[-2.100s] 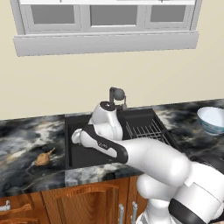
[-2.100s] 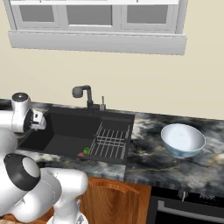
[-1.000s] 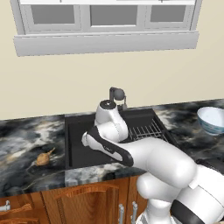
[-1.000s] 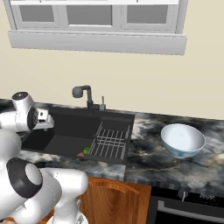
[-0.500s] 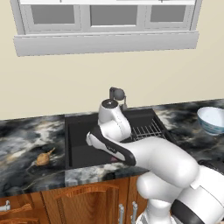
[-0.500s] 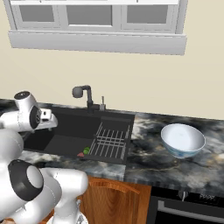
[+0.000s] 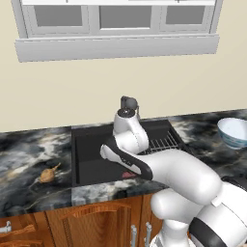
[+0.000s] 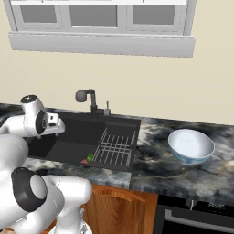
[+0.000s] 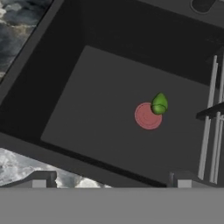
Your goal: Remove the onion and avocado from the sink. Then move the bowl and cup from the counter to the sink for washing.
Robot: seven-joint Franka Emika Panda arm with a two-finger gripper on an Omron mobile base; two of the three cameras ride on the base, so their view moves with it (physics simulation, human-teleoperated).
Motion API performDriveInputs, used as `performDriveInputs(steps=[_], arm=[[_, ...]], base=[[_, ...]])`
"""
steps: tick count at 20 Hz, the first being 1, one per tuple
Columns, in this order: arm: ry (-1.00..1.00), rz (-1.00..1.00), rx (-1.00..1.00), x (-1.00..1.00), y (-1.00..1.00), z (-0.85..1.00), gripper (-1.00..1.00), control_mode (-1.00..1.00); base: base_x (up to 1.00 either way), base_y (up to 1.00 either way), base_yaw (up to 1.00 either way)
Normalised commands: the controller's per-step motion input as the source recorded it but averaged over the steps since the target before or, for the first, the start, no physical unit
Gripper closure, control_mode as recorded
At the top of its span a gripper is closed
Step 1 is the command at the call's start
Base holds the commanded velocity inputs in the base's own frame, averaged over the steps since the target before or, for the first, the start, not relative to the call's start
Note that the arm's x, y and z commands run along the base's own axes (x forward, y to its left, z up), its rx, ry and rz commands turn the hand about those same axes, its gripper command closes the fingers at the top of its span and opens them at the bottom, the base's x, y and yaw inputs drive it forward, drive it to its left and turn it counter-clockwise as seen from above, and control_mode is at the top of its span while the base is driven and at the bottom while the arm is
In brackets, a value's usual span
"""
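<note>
Green avocado (image 9: 159,104) lies on the floor of the black sink (image 9: 109,131), touching the far edge of a red drain disc (image 9: 148,116), just left of the wire rack (image 8: 114,147). Fingers (image 9: 39,179) stand wide apart above the basin, holding nothing. The onion (image 7: 48,174) rests on the marbled surface (image 7: 29,169) left of the sink; the bowl (image 8: 190,146) sits on the surface to the right.

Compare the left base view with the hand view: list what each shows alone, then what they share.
Left base view alone: the small tan-orange onion on the marbled stone counter, the wide pale blue bowl and the dark faucet. Hand view alone: the small dark green avocado. Both: the black recessed sink, red disc and wire rack.
</note>
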Motion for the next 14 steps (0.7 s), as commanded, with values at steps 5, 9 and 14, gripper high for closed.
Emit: performDriveInputs(steps=[5, 9, 14], arm=[[0.0, 0.0, 0.0, 0.06, -0.18, -0.04, -1.0, -1.0], [0.0, 0.0, 0.0, 0.06, -0.15, -0.06, -1.0, -1.0], [0.0, 0.0, -0.02, 0.07, -0.11, -0.08, -1.0, -1.0]], base=[[0.0, 0.0, 0.0], [0.0, 0.0, 0.0], [0.0, 0.0, 0.0]])
